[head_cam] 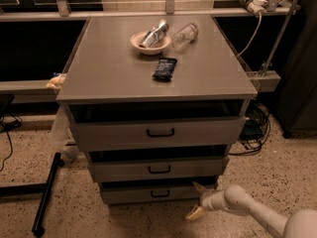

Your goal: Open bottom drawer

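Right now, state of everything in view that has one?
bottom drawer: looks shut
hand: open, low by that drawer's right end, off the handle
middle drawer: looks shut
top drawer: looks shut
bowl: upright, something silvery in it
bottle: on its side
dark packet: lying flat

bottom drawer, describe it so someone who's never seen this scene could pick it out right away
Find the grey three-drawer cabinet in the middle of the view. Its lowest flat grey drawer front, with a small black bar handle, sits just above the speckled floor, with the white end effector open beside its right end. It is narrower and shallower than the two drawers above it.
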`<state>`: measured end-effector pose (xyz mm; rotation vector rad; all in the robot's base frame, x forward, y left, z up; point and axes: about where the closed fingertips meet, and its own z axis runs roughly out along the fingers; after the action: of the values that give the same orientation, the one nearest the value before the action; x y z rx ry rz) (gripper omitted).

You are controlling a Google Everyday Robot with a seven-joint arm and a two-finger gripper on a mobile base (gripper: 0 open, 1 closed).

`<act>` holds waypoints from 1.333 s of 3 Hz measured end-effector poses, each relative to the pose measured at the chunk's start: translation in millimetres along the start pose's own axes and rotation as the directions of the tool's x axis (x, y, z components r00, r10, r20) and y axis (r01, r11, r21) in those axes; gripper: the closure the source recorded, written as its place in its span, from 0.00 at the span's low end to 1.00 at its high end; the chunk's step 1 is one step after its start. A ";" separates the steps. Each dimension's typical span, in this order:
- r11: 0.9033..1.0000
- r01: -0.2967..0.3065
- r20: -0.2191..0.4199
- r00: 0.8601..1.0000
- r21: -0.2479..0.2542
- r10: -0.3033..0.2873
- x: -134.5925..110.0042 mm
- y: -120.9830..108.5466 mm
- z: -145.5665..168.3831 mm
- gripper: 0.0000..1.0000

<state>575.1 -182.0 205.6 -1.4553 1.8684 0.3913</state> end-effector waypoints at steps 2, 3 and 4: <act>0.997 0.011 0.019 1.000 -0.079 -0.009 8.4 -28.2 45.2 0.00; 0.996 0.010 0.014 1.000 -0.085 -0.009 8.1 -26.2 46.6 0.00; 0.992 0.006 -0.032 0.999 -0.126 -0.010 8.0 -17.3 47.5 0.00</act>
<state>607.2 -163.2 170.5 -1.5601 1.8924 0.4920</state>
